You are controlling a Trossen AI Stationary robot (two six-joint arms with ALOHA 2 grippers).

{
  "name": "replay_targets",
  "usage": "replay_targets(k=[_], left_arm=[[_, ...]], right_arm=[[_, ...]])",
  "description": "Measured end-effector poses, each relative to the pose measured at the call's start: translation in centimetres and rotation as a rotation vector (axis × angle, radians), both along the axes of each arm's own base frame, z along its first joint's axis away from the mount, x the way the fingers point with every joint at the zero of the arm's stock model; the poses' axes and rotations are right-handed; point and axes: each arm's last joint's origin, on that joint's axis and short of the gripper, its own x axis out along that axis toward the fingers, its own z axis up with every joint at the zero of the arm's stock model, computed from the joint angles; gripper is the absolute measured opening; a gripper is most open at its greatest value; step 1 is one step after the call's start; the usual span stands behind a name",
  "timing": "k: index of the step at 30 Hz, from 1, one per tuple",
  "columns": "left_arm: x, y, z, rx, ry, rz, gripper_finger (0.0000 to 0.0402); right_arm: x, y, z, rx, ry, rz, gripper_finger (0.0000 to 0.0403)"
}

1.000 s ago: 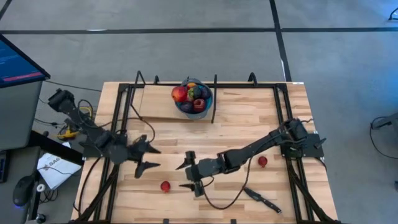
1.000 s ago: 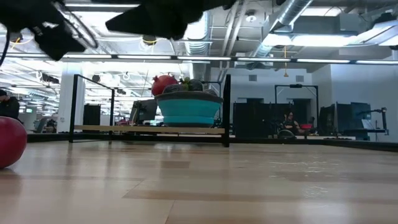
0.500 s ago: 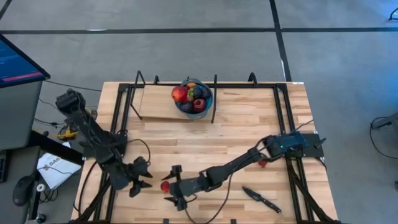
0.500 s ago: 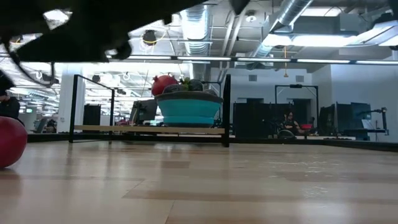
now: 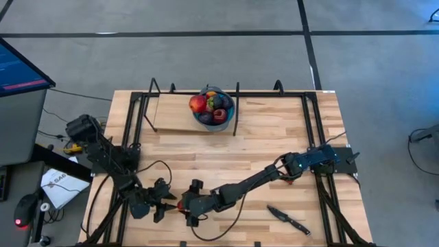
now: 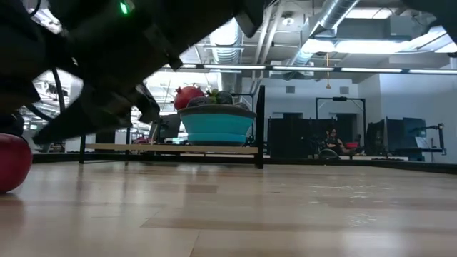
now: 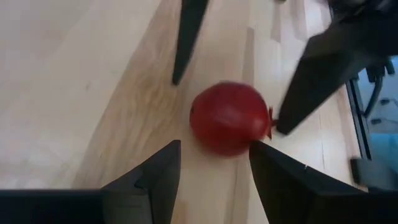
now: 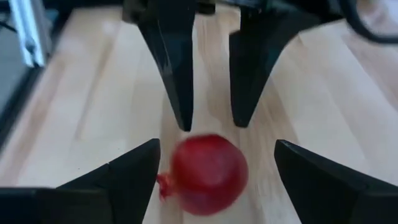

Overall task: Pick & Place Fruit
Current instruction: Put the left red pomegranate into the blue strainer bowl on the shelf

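Note:
A red pomegranate-like fruit [image 5: 181, 204] lies on the wooden table near its front edge; it also shows in the low view [image 6: 10, 163]. My left gripper [image 5: 167, 204] is open and comes at it from the table's left, fingertips close to the fruit's left side. My right gripper [image 5: 190, 206] is open wide and faces it from the right, its fingers apart from the fruit [image 8: 208, 171]. A blue bowl [image 5: 213, 108] at the far edge holds several fruits. Another red fruit [image 5: 289, 179] lies at the right, partly behind my right arm. My left gripper has one fingertip [image 7: 255, 149] right at the fruit's near side [image 7: 245, 142]; I cannot tell whether it touches. The fruit rests on the table.
A black-handled knife [image 5: 288, 219] lies near the front right. A black metal frame [image 5: 235, 116] runs along the table's far part and sides, and the bowl stands on a raised board [image 5: 175, 113] there. The two grippers' fingertips are close to each other.
Both grippers have gone toward the table's near edge and down to the red fruit: the left from the left side, the right sweeping toward the left. They now face each other across it. The fruit has stayed in place.

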Motion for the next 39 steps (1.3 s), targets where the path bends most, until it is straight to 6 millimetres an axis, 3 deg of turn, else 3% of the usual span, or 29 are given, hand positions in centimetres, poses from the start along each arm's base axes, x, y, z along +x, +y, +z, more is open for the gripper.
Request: replay_targets(k=[7,13,18,23,32,39], left_arm=[[0.5,-0.5,-0.6,-0.014,-0.053,0.034,0.0174],[0.7,-0.6,-0.4,-0.017,-0.108,0.072,0.0168],[0.9,-0.4,-0.3,-0.007,-0.131,0.101,0.0165],[0.9,-0.4,-0.2,0.009,-0.155,0.11,0.0163],[1.0,-0.5,-0.1,0.012,-0.164,0.112,0.016],[1.0,-0.4,-0.1,0.014,-0.165,0.112,0.0158]], right_arm=[[-1.1,-0.8,-0.6,-0.096,0.158,-0.035,0.0301],[-2.5,-1.2,1.7,-0.14,0.26,-0.037,0.0301],[-3.4,-1.2,1.7,-0.194,0.343,-0.002,0.0301],[-4.0,-1.1,1.5,-0.239,0.428,0.111,0.0301],[-4.5,-2.4,3.2,-0.299,0.509,0.439,0.0301],[-6.0,-3.5,3.8,-0.24,0.667,0.614,0.0301]])
